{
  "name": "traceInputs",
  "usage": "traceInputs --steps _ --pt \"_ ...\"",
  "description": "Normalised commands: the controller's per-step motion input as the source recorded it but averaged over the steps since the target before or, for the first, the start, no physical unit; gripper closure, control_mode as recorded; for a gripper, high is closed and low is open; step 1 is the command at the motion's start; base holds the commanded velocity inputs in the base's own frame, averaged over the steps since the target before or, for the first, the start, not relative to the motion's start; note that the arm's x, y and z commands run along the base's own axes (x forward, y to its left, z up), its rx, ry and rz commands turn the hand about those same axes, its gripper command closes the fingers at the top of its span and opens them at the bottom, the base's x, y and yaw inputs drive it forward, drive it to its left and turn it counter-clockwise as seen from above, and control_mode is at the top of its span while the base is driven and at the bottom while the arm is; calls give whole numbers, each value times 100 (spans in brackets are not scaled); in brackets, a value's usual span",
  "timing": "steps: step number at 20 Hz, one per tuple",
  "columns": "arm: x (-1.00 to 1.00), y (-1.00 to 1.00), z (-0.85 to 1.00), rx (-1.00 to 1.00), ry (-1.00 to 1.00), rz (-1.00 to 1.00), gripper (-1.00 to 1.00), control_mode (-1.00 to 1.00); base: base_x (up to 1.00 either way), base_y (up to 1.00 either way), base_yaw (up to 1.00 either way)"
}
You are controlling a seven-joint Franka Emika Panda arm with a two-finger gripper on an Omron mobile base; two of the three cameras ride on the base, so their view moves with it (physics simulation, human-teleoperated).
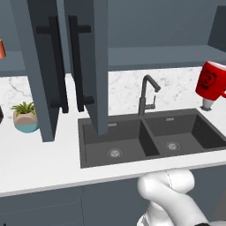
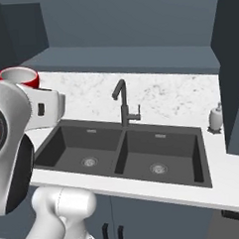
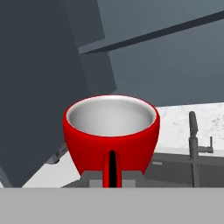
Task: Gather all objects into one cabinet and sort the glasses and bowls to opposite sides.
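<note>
Red cup (image 3: 111, 135), seen from the hand camera: glossy red outside, pale grey-white inside, with its handle facing the camera and its mouth up. It sits at the bottom centre of the view, between the jaws, which are closed on it at the base. The fingertips themselves are hidden by the cup and the grey band.

Left base view: the red cup (image 1: 210, 80) hangs in the air at the right edge, tilted, well above the counter (image 1: 39, 154). A dark mark shows on its side; it reads as a swirl or logo, and no lettering can be made out. A small soap dispenser (image 1: 207, 104) stands just below it on the counter.

Right base view: the red cup (image 2: 21, 77) appears as a rim just behind the white arm, at the left edge.

Cabinet (image 1: 53, 66): slate-blue doors with long black bar handles stand open, swung out over the counter to the left of the sink (image 1: 150, 139). A coral-orange cup (image 1: 1, 48) shows at the far left edge, at shelf height.

Other fixtures: a dark double sink with a dark tap (image 1: 148, 95), a white counter with a marbled backsplash, and a potted plant (image 1: 25, 117) in a teal-and-tan pot at the left.
</note>
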Motion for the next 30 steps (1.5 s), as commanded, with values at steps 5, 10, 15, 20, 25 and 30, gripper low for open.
traceInputs --steps 5,10,15,20,25,30 --pt "0 0 0 0 0 0 100 100 -53 0 6" --pt "0 0 0 0 0 0 100 100 -84 8 2" --pt "0 0 0 0 0 0 100 100 -93 14 0" --pt "0 0 0 0 0 0 100 100 -64 21 0" --pt "0 0 0 0 0 0 100 100 -9 69 1" --pt "0 0 0 0 0 0 100 100 -14 83 1"
